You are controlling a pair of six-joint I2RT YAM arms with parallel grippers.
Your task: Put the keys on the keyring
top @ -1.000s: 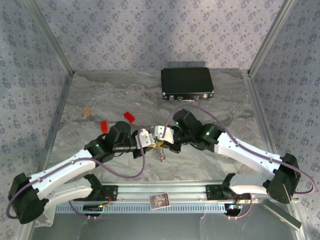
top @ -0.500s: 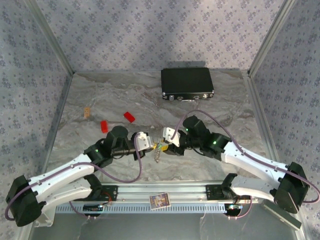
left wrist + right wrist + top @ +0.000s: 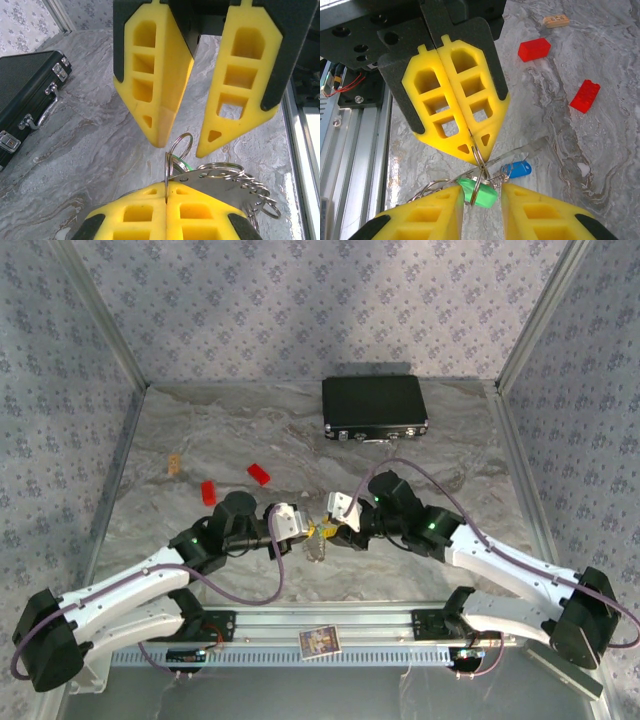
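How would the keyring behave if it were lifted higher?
Probably floppy: the keyring forms loose thin silvery loops beside the shut left fingers. Likely light, since a fingertip pinch holds it. The green key and blue key would probably swing from it.

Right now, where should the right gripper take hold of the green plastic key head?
Probably the green plastic key head by its wide end, approached from the side opposite the shut left gripper. It hangs off the small steel ring pinched there and sits between the open fingers of the right gripper, ready to close.
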